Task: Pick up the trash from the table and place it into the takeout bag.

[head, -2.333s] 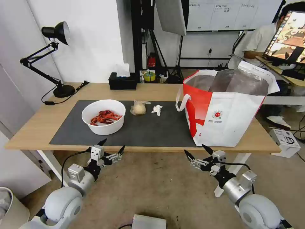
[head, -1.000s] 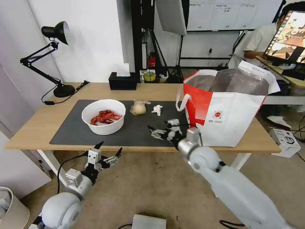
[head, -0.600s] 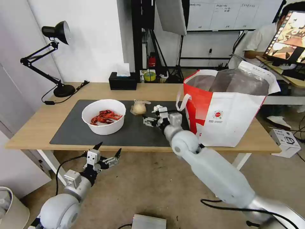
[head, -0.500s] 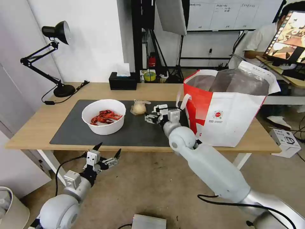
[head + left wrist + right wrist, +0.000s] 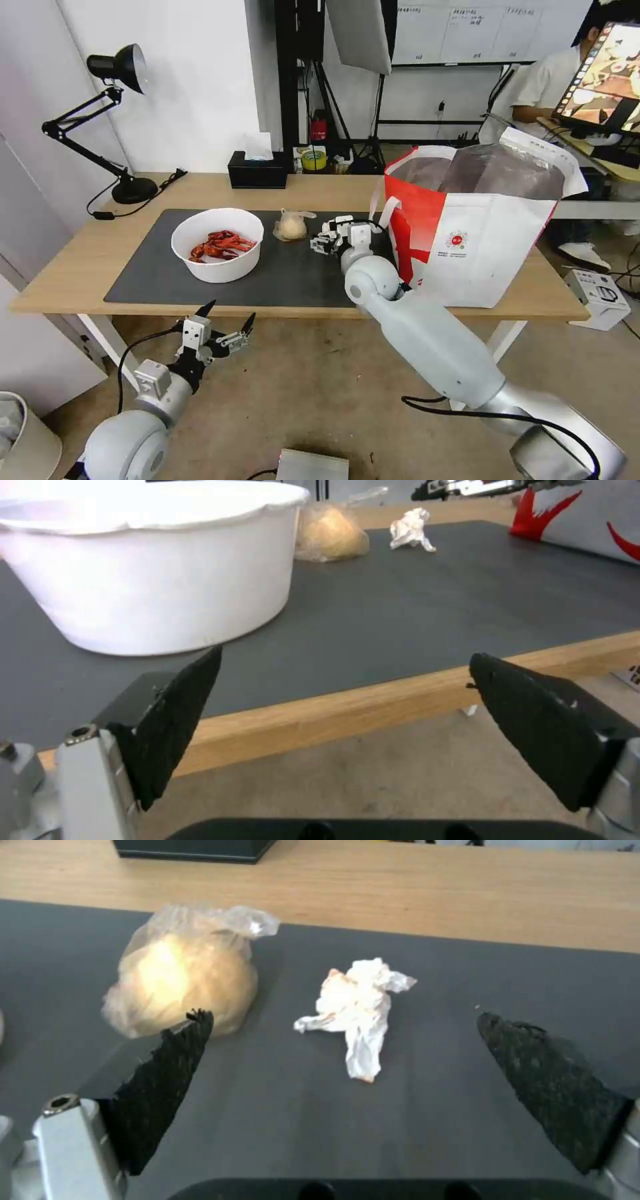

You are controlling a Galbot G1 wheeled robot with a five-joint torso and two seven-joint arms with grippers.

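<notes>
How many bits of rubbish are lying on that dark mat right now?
3: a white bowl of crayfish shells toward the left, a knotted bag with a beige lump mid-mat, a crumpled tissue beside it.

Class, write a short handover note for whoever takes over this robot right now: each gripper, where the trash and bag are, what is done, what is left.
Right gripper: open, over the mat, lined up on the crumpled tissue, not touching.
Left gripper: open, parked in front of the table edge.
Bowl of crayfish shells, knotted bag and tissue lie on the mat; takeout bag stands open on the right.
Done: nothing seen bagged.
Left: all three.
</notes>
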